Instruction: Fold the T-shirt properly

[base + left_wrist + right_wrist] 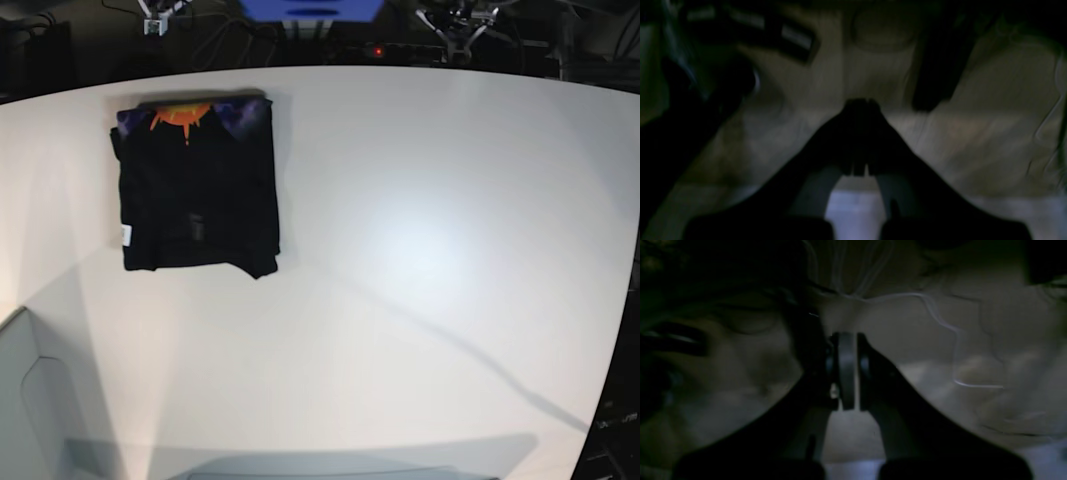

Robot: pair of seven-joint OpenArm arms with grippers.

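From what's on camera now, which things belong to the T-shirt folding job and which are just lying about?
Belongs to the job:
- T-shirt, black, lying folded in a neat rectangle on the white table, orange-and-purple print at its far edge
- left tool, shut, holding nothing
- right tool, nearly shut, holding nothing

Just lying about:
- cables and gear beyond the table's far edge

**Right wrist view: dark, blurred, jaws nearly together**

The right gripper (847, 370) fills the lower centre of the frame — two dark fingers (873, 373) rising from the bottom edge and nearly meeting, with a narrow gap between them. Behind it lies a dim, pale, blurred surface. A thin light-coloured cable (940, 323) runs from the upper centre down toward the right. The upper left of the frame is nearly black — only dark, blurred shapes there can be made out.
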